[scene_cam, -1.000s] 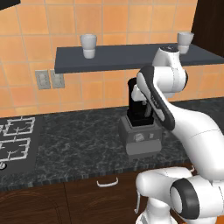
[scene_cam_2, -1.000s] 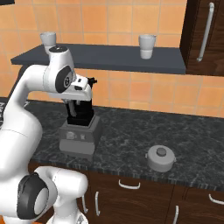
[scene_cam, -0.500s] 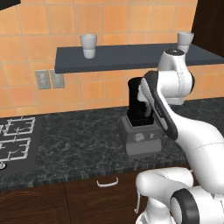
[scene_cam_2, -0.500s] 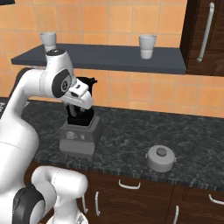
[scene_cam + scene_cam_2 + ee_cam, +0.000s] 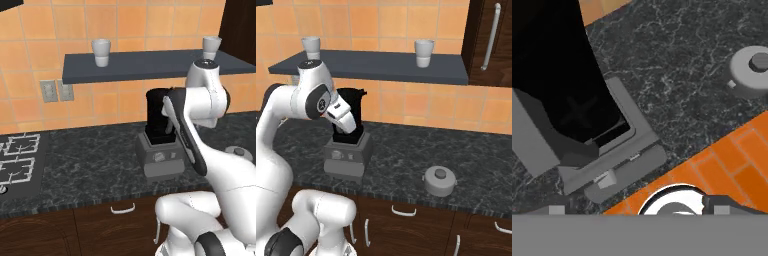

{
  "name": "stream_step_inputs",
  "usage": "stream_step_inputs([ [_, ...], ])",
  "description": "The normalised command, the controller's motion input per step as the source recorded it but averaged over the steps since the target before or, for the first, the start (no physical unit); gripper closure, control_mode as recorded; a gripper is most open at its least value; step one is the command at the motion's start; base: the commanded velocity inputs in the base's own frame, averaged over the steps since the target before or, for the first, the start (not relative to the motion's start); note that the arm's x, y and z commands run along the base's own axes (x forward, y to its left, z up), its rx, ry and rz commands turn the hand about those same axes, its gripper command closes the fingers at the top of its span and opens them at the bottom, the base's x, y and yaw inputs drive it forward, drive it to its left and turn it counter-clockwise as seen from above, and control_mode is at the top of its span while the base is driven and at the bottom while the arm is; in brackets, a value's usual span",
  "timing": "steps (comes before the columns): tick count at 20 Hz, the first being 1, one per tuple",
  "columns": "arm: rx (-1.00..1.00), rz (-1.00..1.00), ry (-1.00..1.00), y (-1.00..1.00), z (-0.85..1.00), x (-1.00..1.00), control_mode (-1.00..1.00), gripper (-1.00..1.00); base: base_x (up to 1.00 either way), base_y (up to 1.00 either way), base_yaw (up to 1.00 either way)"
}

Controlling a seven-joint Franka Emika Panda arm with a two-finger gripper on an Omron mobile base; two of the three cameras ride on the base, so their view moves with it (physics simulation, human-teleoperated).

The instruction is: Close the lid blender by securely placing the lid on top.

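Note:
The blender [image 5: 352, 111] is a tall black jar on a boxy grey base [image 5: 345, 159], standing on the dark counter; its top is uncovered. From above, the jar [image 5: 557, 75] shows its dark inside, and the base [image 5: 619, 162] sits below it. The lid [image 5: 440, 181], a round grey cap with a centre knob, lies flat on the counter well to the blender's right, also seen as the lid [image 5: 754, 71] and the lid [image 5: 237, 151]. My gripper [image 5: 340, 128] hangs just in front of the jar's upper part, open and holding nothing, far from the lid.
A dark shelf [image 5: 150, 62] above the blender carries two white cups [image 5: 101, 52] [image 5: 424, 53]. A stove top [image 5: 17, 160] lies at the counter's left. A dark tall cabinet [image 5: 491, 40] stands at the right. The counter edge drops to orange floor tiles [image 5: 732, 165].
My arm has swung to the right and the hand has come down a little in front of the jar. Blender and lid have not moved.

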Motion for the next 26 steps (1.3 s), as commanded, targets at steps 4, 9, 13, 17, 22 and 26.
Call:
stream_step_inputs([
  [4,0.0,0.17,-0.32,0.0,0.0,-0.56,-1.0,-1.0,0.0,0.0,0.0],
  [9,0.0,0.22,-0.31,0.0,0.0,-0.59,-1.0,-1.0,0.0,0.0,0.0],
  [13,0.0,0.18,-0.22,-0.06,0.0,-0.76,-1.0,-1.0,0.0,0.0,0.0],
  [17,0.03,0.01,-0.09,-0.45,0.0,-0.7,-1.0,-1.0,0.0,0.0,0.0],
  [22,0.06,-0.04,0.01,-0.66,0.03,-0.4,-1.0,-1.0,0.0,0.0,0.0],
  [26,0.0,-0.05,0.07,-0.78,0.0,-0.06,-1.0,-1.0,0.0,0.0,0.0],
])
